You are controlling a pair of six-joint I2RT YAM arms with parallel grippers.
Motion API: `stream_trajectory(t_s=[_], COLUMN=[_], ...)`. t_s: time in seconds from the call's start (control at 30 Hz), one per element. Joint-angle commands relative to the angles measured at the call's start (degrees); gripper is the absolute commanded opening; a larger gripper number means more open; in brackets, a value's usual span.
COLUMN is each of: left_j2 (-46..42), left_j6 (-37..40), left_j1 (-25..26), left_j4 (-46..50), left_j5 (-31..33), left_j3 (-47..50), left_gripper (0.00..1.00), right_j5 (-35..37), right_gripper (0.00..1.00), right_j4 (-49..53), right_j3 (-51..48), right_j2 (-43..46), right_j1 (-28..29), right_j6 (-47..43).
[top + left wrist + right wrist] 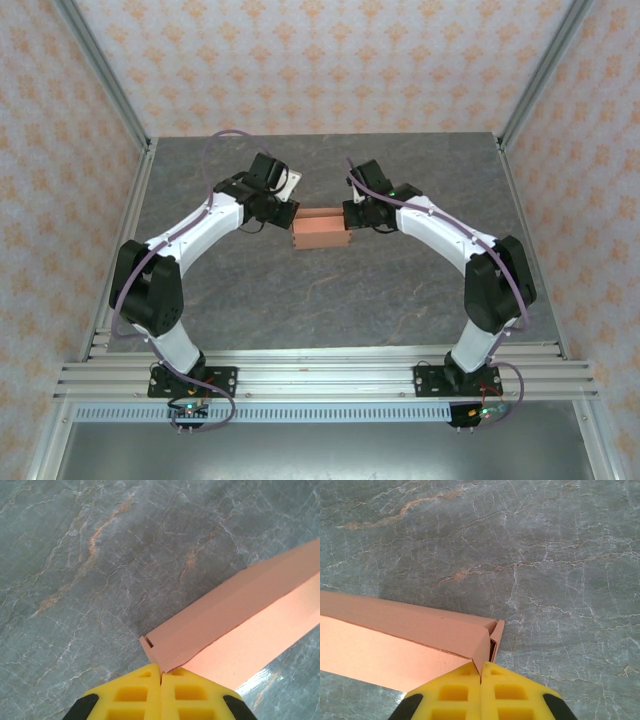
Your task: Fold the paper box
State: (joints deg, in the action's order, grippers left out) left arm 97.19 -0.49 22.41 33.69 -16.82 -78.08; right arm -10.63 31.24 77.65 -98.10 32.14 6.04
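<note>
Left gripper and right gripper pinch shut on opposite ends of the paper box, mid-way across the table; its walls stand raised, its end corners seemingly still untucked.

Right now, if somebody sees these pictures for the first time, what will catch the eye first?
The salmon-orange paper box stands out at the middle of the grey marbled table, folded into a shallow tray shape. The left gripper and the right gripper pinch its opposite ends, both shut on the thin card wall.
</note>
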Motion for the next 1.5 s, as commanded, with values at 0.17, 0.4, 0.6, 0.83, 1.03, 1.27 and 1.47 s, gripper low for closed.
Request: stream_trajectory(t_s=[0.17, 0.4, 0.6, 0.83, 1.03, 1.27, 1.47], left_j2=[1.3, 1.6, 1.3, 2.9, 5.0, 5.6, 6.3], left_j6=[-14.5, -19.2, -21.6, -21.0, -21.7, -21.8, -22.4], left_j1=[0.0, 0.0, -0.1, -0.4, -0.9, -1.9, -2.7], left_j4=[0.0, -2.0, -2.4, 2.5, 4.8, 7.3, 7.4], left_j5=[0.6, 0.6, 0.0, 0.1, -2.6, -3.7, -6.8], left_j3=[-2.1, -0.9, -1.2, -4.2, -6.3, -8.1, -8.5], left_gripper=[0.0, 0.0, 0.0, 0.0, 0.0, 0.0, 0.0], right_j5=[1.6, 1.7, 2.1, 3.1, 3.7, 4.0, 4.6], right_gripper=[0.0, 0.0, 0.0, 0.0, 0.0, 0.0, 0.0], right_j4=[0.8, 0.4, 0.4, 0.7, 0.3, 0.0, -0.1], right_j3=[0.1, -0.2, -0.6, -0.8, -1.2, -1.7, -2.3], right_j2=[-1.1, -1.1, -0.9, -0.8, -0.3, 0.1, 0.5], right_j1=[1.2, 1.3, 1.4, 1.4, 1.7, 1.8, 1.8], right_j6=[1.9, 2.1, 2.0, 1.7, 1.4, 0.8, 0.5])
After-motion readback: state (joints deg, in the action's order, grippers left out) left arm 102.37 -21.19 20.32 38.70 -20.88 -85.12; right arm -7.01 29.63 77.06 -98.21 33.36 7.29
